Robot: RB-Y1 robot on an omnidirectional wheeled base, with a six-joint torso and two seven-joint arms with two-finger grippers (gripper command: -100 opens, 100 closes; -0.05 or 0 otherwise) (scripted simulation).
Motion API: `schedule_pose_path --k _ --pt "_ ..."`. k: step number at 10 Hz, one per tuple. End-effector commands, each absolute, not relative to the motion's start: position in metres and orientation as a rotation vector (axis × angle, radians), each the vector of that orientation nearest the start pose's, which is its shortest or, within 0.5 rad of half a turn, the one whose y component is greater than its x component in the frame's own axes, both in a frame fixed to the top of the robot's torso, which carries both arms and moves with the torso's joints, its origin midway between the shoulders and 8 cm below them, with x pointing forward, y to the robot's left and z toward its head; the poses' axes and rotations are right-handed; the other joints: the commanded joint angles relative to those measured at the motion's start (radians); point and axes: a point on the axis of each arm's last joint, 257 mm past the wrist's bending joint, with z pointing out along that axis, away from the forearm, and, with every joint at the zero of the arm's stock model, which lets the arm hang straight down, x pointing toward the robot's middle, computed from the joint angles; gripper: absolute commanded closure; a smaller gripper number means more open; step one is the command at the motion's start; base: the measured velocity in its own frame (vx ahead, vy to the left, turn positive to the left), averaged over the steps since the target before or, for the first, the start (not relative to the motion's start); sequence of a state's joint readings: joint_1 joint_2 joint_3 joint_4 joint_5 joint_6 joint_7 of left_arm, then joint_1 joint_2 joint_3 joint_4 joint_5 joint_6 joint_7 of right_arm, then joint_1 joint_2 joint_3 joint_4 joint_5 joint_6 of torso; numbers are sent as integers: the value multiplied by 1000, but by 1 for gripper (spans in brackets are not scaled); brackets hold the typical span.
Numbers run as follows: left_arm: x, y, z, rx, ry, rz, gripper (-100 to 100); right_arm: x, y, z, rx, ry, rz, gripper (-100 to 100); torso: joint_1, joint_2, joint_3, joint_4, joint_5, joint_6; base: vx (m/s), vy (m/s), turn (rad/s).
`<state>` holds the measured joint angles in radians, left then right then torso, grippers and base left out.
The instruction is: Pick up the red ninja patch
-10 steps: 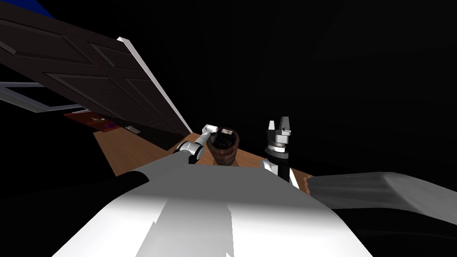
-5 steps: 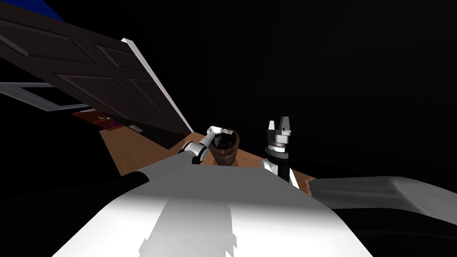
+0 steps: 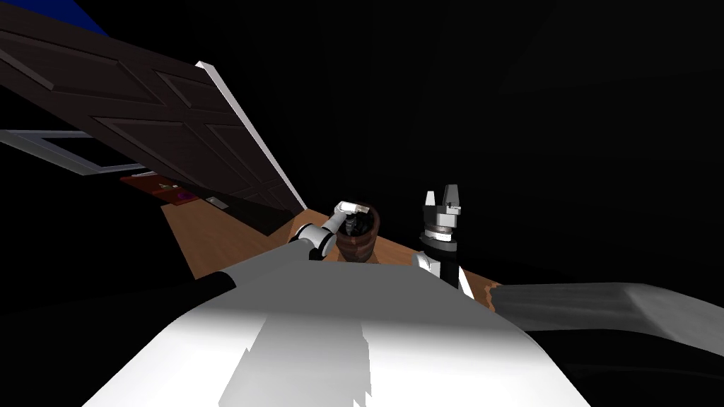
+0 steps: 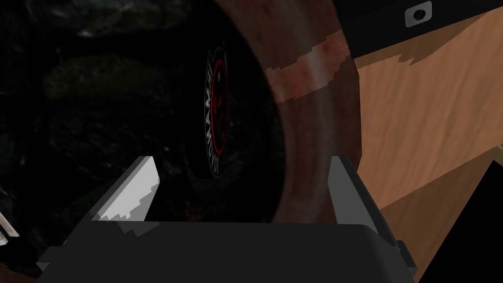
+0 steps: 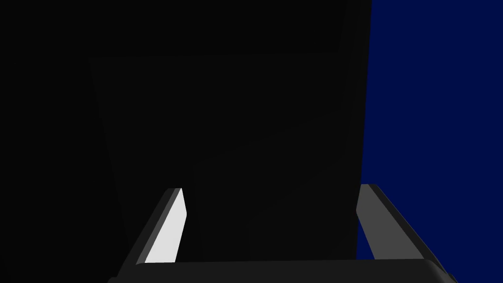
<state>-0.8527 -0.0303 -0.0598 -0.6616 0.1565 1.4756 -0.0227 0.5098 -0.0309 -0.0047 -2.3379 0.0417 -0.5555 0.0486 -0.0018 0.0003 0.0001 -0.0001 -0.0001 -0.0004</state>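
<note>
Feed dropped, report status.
Left claw open over brown pot. Red patch inside, on edge, not gripped. Right claw open, raised. Pot wall crowds the grasp.

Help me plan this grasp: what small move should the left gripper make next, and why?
Probably ease the left gripper deeper into the brown pot: its fingers stand open, and the red-and-black patch sits ahead of the tips, not yet between them. Go slowly; one finger is close to the pot's wall.
</note>
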Motion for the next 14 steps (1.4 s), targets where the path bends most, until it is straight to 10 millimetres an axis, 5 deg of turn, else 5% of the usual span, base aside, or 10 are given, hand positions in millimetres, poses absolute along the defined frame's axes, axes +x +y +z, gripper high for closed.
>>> schedule_pose_path --k 1,2,3,6,7,11,12,13,14 --pt "444 96 -411 -1847 2585 12 -100 322 -267 56 506 599 1248 0 0 0 0 0 0 0 0 0 0" --pt "443 94 -411 -1847 2588 12 0 322 -267 56 506 599 1248 0 1 0 0 0 0 0 0 0 0" --pt "439 97 -421 -1851 2585 12 -100 322 -267 56 506 599 1248 0 1 0 0 0 0 0 0 0 0" --pt "435 100 -431 -1856 2583 13 -100 322 -267 56 506 599 1248 0 2 0 0 0 0 0 0 0 0" --pt "435 100 -432 -1856 2582 12 100 322 -267 56 506 599 1248 0 1 0 0 0 0 0 0 0 0" --pt "435 99 -432 -1853 2584 12 100 322 -267 56 506 599 1248 0 2 1 0 0 0 -1 -2 0 2" --pt "435 99 -432 -1853 2584 12 0 322 -267 56 506 599 1248 0 2 0 0 0 0 -1 0 0 0" --pt "439 97 -421 -1851 2585 12 100 322 -267 56 506 599 1248 0 2 0 0 0 0 -1 13 -9 -14" --pt "440 96 -418 -1850 2586 12 100 322 -267 56 506 599 1248 0 1 0 0 1 0 -1 0 -5 11"
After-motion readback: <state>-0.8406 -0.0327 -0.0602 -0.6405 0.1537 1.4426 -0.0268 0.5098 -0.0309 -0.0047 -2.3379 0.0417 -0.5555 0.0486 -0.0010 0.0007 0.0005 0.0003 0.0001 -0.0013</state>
